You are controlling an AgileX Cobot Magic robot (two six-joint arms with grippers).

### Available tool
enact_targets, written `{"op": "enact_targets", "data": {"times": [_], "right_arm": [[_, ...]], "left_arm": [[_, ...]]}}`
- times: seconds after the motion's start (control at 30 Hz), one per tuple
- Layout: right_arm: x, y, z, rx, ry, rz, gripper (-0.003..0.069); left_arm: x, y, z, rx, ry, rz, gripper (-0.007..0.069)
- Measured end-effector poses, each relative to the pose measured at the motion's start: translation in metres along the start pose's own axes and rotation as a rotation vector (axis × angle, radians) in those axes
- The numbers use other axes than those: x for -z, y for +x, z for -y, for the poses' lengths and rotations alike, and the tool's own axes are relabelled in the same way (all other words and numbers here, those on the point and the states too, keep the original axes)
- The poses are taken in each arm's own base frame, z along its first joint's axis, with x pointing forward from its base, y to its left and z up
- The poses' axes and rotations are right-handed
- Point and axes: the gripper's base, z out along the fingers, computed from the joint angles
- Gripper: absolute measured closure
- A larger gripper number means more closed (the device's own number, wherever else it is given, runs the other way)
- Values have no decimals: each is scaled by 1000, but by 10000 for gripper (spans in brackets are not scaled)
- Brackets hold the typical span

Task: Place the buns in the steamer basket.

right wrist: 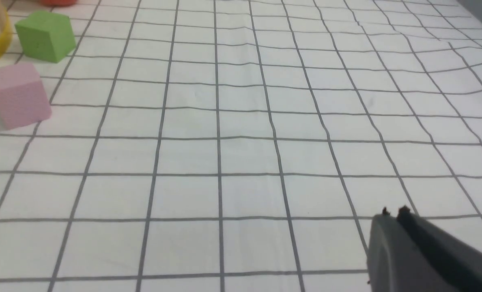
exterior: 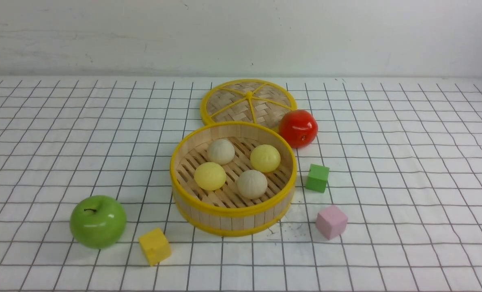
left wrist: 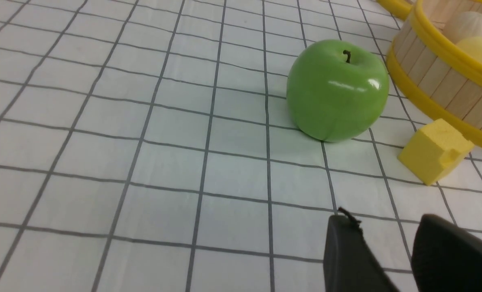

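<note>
So all four buns are sitting in my steamer basket [exterior: 233, 221], on the slats: a beige bun [exterior: 220, 151] around 11 o'clock, a pale yellow bun [exterior: 265, 158] near 2, another beige bun [exterior: 252, 184] near 5 and the other yellow bun [exterior: 210, 176] near 8. The woven lid [exterior: 229, 106] lies flat past the basket's 12 o'clock, with the red apple [exterior: 298, 129] right up by it at about 1. There's a green cube [exterior: 317, 178] just off the rim at 3, and a pink cube [exterior: 332, 222] near 4. Around 7 I've got a yellow cube [exterior: 155, 246], and the green apple [exterior: 98, 222] is further out at 8. My left fingers [left wrist: 381, 247] are spread with nothing between them, and my right fingers [right wrist: 395, 215] are closed together, also empty. Both pairs are well apart from the basket, over the gridded surface [exterior: 407, 182].
</note>
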Motion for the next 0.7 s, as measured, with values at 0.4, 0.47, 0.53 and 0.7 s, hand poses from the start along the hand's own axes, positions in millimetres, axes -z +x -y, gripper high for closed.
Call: {"op": "enact_targets", "data": {"times": [0.4, 0.47, 0.53, 0.7], "right_arm": [[0, 0, 0, -2, -1, 0, 632], [0, 0, 0, -2, -1, 0, 629], [0, 0, 0, -2, -1, 0, 627], [0, 0, 0, -2, -1, 0, 624]], "left_arm": [[0, 0, 0, 0, 0, 0, 387], [0, 0, 0, 0, 0, 0, 387], [0, 0, 0, 0, 0, -1, 387], [0, 0, 0, 0, 0, -1, 387]]}}
